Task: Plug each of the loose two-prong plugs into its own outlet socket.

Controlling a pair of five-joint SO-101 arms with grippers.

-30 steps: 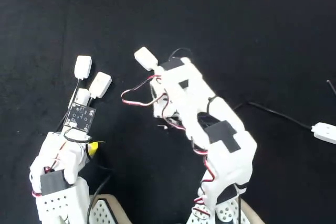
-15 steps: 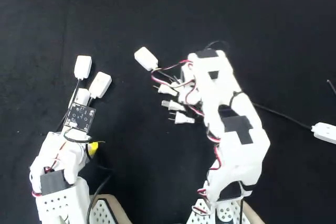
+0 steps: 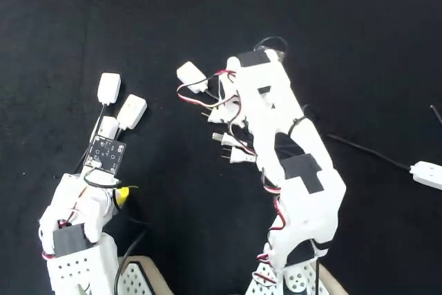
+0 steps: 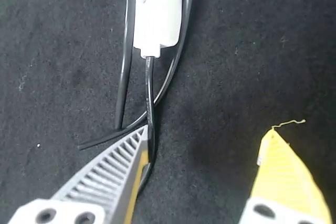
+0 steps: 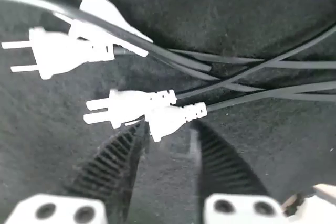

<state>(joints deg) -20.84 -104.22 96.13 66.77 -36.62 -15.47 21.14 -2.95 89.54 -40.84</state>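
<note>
Right hand (image 5: 170, 128): fingers spread, tips flanking the tail of the nearest plug (image 5: 176, 117) on the tabletop (image 5: 262, 19). A second plug (image 5: 126, 104) lies touching it, and their cables (image 5: 252, 85) cross others. Risk: closing here may pinch both plugs or drag the tangle. Left hand (image 4: 208, 132): spread, empty, near an outlet socket (image 4: 157, 9)

No legible text or markings.

tangled cords (image 5: 252, 62) crowding the plugs (image 5: 131, 106), bare cloth (image 3: 166, 170) between plugs and sockets (image 3: 131, 112) — passable
</note>
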